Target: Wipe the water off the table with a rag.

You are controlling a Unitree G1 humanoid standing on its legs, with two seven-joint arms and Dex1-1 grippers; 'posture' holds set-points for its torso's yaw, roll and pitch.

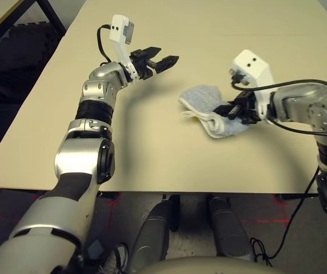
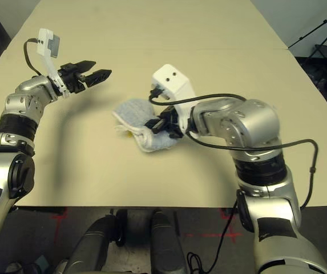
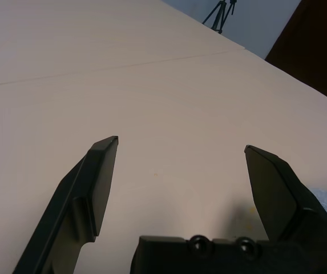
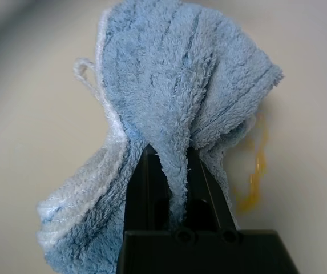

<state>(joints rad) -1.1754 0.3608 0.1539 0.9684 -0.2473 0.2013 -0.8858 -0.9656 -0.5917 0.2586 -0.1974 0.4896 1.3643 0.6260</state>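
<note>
The pale blue-grey rag [image 1: 206, 105] lies bunched on the beige table [image 1: 152, 154], a little right of centre. My right gripper [image 1: 234, 110] is shut on a fold of the rag [image 4: 169, 85], with cloth squeezed between its two black fingers [image 4: 152, 182]. A thin orange-yellow streak of water [image 4: 258, 171] lies on the table right beside the rag, and a small yellow spot [image 2: 128, 135] shows at the rag's near edge. My left gripper [image 1: 162, 60] hovers open above the table, left of and beyond the rag, with nothing between its fingers [image 3: 103, 171]. A tiny orange droplet [image 3: 155, 173] sits on the table ahead of it.
A faint seam line [image 3: 95, 71] crosses the tabletop farther back. A black frame [image 1: 15, 51] stands off the table's left side and a tripod [image 2: 323, 34] off the far right. A black cable [image 2: 254, 147] loops along my right forearm.
</note>
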